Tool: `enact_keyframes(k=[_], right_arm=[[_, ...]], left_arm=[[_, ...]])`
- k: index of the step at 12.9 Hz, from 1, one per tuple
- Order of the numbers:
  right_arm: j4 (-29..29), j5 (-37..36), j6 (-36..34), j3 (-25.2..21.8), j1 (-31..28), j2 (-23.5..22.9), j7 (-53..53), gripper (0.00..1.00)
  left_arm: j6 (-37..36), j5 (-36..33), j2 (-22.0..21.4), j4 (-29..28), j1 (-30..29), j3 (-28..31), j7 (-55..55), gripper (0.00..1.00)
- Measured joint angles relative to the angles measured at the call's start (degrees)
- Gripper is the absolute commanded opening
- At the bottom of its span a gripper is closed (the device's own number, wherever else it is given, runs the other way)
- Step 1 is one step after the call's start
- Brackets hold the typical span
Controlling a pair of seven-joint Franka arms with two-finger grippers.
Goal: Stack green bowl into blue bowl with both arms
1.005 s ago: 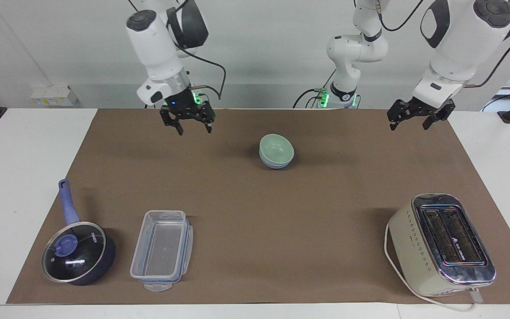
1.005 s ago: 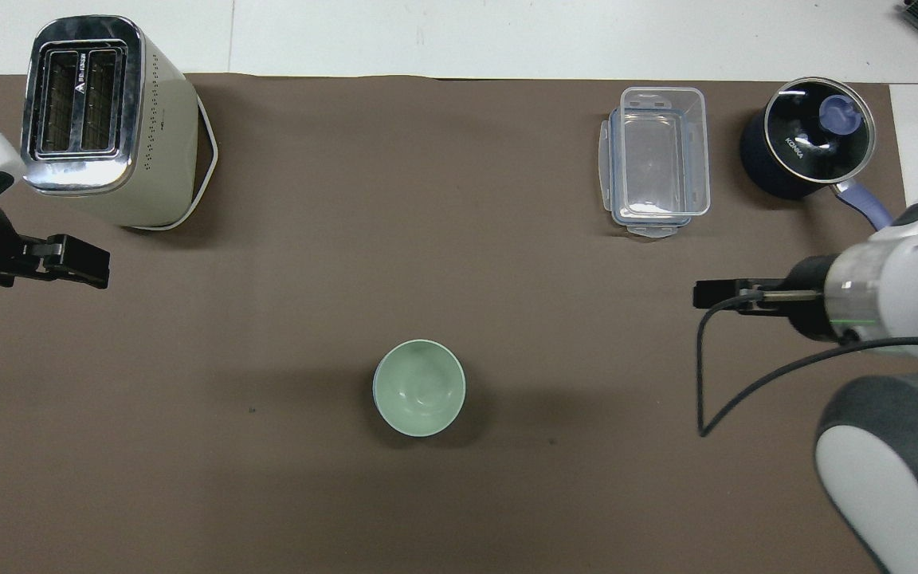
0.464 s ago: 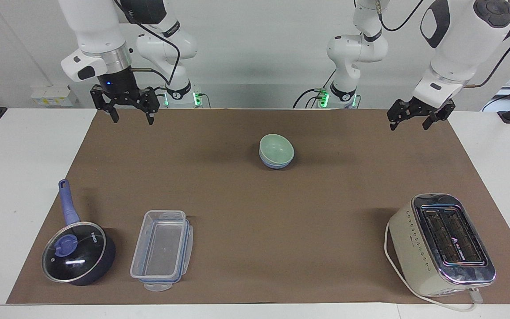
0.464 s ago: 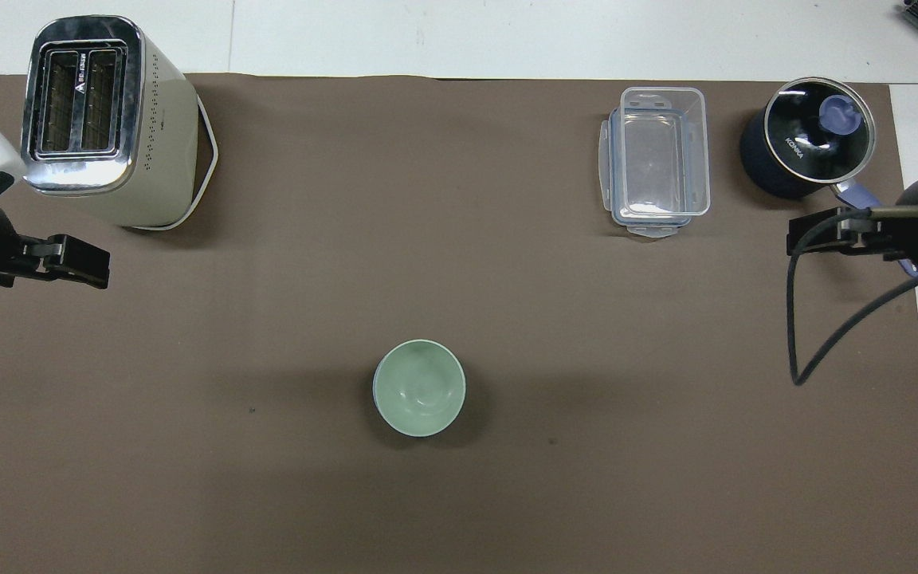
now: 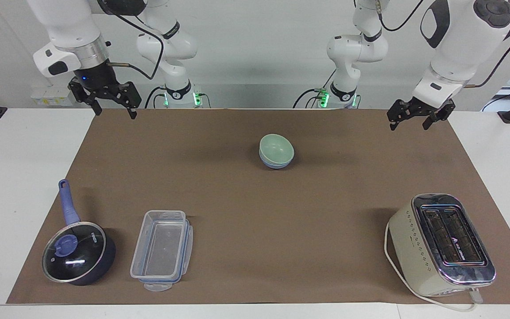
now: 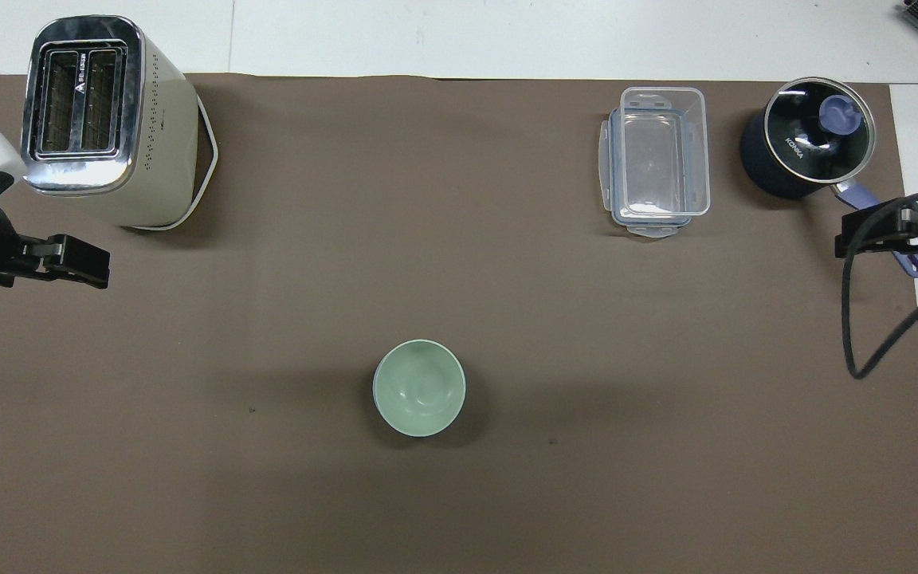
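The pale green bowl (image 5: 276, 147) sits nested in the periwinkle-blue bowl (image 5: 275, 165) on the brown mat, near the middle of the robots' side. In the overhead view the green bowl (image 6: 419, 388) covers nearly all of the blue bowl. My right gripper (image 5: 114, 111) is open and empty, raised over the mat's corner at the right arm's end; it also shows in the overhead view (image 6: 843, 233). My left gripper (image 5: 408, 124) is open and empty, held over the mat's edge at the left arm's end, and its tip shows in the overhead view (image 6: 102, 269).
A cream toaster (image 5: 443, 243) stands far from the robots at the left arm's end. A clear plastic container (image 5: 162, 250) and a dark lidded pot with a blue handle (image 5: 78, 252) stand far from the robots at the right arm's end.
My right gripper has swung away from the bowls toward the right arm's end of the table and risen. The left arm and the stacked bowls have not moved.
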State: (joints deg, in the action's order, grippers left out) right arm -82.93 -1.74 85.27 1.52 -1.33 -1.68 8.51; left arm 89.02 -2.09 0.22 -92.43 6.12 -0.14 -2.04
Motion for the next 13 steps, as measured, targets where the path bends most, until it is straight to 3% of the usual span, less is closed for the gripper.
enact_keyframes(k=[13], right_arm=[[-0.03, 0.59, -0.07, -0.07, 0.05, 0.31, 0.0, 1.0]], left_arm=[[0.0, 0.0, 0.0, 0.0, 0.0, 0.0, 0.0, 1.0]])
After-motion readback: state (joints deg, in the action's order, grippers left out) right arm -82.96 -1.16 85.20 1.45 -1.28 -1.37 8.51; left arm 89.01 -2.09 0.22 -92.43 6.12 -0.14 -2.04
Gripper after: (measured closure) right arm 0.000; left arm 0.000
